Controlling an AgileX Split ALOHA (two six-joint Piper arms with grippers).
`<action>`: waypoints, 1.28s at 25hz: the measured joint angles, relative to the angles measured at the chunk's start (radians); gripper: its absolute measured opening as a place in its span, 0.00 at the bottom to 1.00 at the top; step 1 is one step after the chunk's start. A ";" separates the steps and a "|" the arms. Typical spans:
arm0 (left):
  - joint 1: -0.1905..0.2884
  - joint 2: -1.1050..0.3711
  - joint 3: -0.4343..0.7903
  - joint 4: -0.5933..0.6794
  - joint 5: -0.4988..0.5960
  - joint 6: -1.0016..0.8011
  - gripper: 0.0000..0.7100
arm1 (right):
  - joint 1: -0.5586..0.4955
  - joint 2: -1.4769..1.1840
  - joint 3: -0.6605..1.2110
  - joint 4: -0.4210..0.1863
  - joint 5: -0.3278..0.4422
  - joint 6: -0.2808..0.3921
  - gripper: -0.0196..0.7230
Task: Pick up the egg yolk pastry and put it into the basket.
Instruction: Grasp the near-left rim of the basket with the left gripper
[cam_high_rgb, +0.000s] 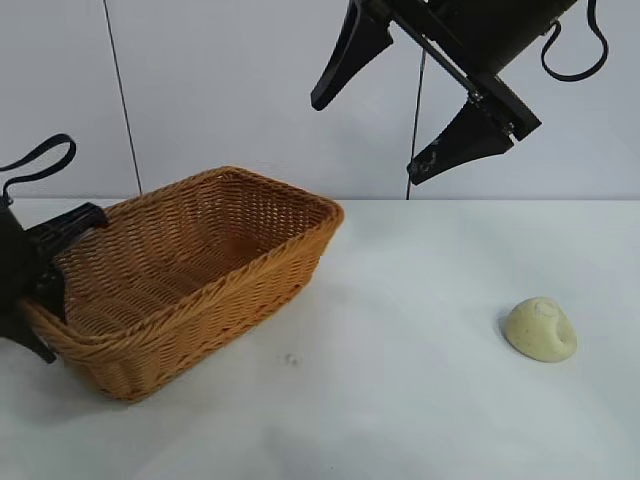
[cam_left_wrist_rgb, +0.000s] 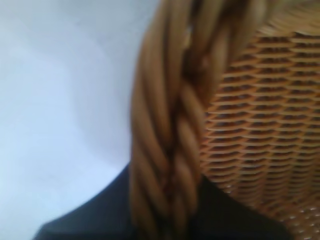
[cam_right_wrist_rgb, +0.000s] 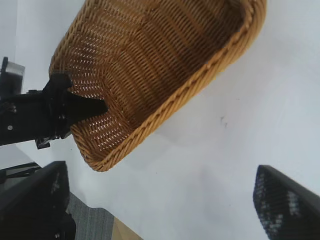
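The egg yolk pastry (cam_high_rgb: 541, 329), a small pale yellow dome, lies on the white table at the right, and neither wrist view shows it. The golden-brown wicker basket (cam_high_rgb: 250, 275) stands at the left. My left gripper (cam_high_rgb: 72, 287) is shut on the basket's left end, one finger inside the wall and one outside. The braided rim (cam_left_wrist_rgb: 170, 150) runs between its dark jaws. My right gripper (cam_high_rgb: 367, 140) is open and empty, high above the table between basket and pastry. Its view looks down on the basket (cam_right_wrist_rgb: 150, 60) and the left gripper (cam_right_wrist_rgb: 75, 107).
A small speck (cam_high_rgb: 291, 358) lies on the table in front of the basket. A thin dark cable (cam_high_rgb: 415, 110) hangs against the wall behind. The right wrist view shows the table's edge with grey floor (cam_right_wrist_rgb: 95, 220) beyond it.
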 joint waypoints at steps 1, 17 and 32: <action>0.000 0.000 -0.017 -0.014 0.017 0.034 0.16 | 0.000 0.000 0.000 0.000 0.000 0.000 0.96; 0.007 0.017 -0.223 -0.060 0.205 0.406 0.16 | 0.000 0.000 0.000 0.000 0.000 0.000 0.96; 0.010 0.174 -0.413 -0.067 0.388 0.716 0.16 | 0.000 0.000 0.000 -0.003 0.000 0.000 0.96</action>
